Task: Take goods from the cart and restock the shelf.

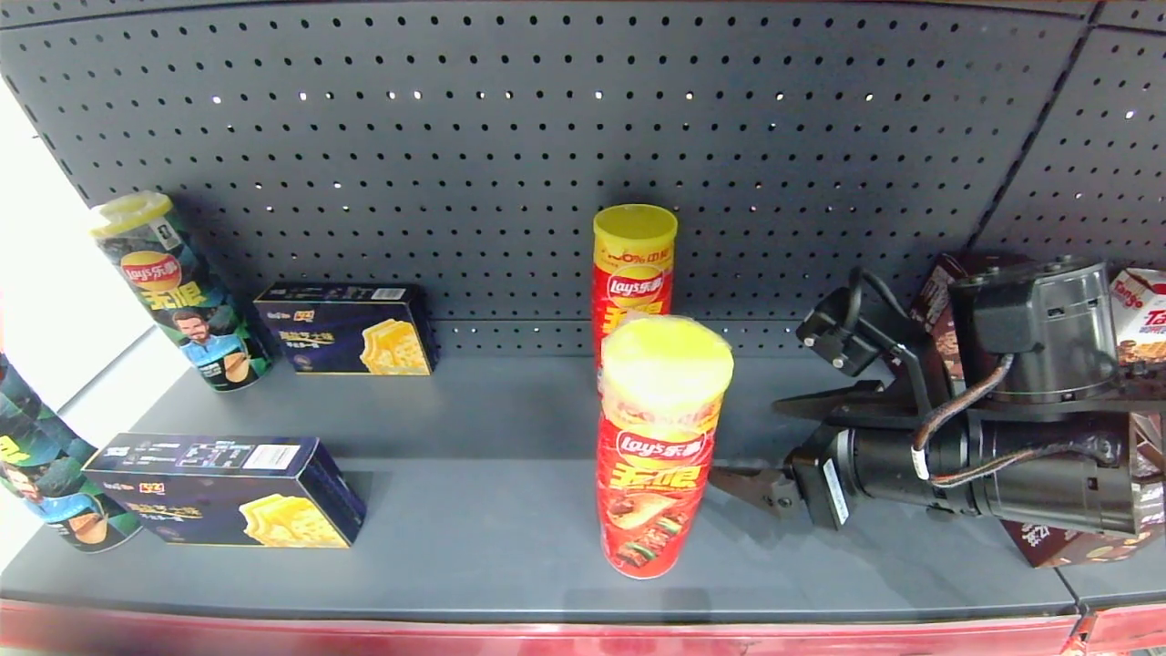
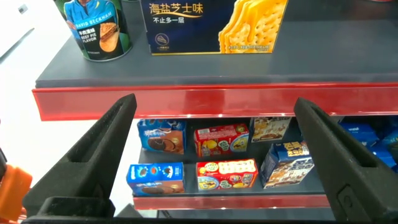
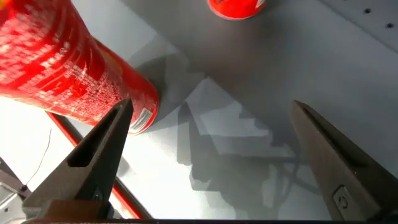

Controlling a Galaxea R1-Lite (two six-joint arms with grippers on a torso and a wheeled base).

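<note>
Two red chip cans with yellow lids stand upright mid-shelf, the front can [image 1: 663,446] ahead of the back can [image 1: 633,273]. My right gripper [image 1: 751,442] is open just to the right of the front can, apart from it and holding nothing. In the right wrist view the front can [image 3: 68,68] lies beyond one finger [image 3: 93,162], and the back can's base [image 3: 236,6] shows farther off, with the right gripper [image 3: 211,155] over bare shelf. My left gripper [image 2: 214,162] is open and empty, in front of the shelf's red front edge [image 2: 211,99].
Green chip cans [image 1: 178,292] [image 1: 46,492] and dark blue cracker boxes [image 1: 351,328] [image 1: 228,487] stand on the shelf's left part. Brown snack boxes [image 1: 1075,542] sit behind my right arm. A pegboard wall [image 1: 547,137] backs the shelf. Lower shelves hold small boxes [image 2: 224,140].
</note>
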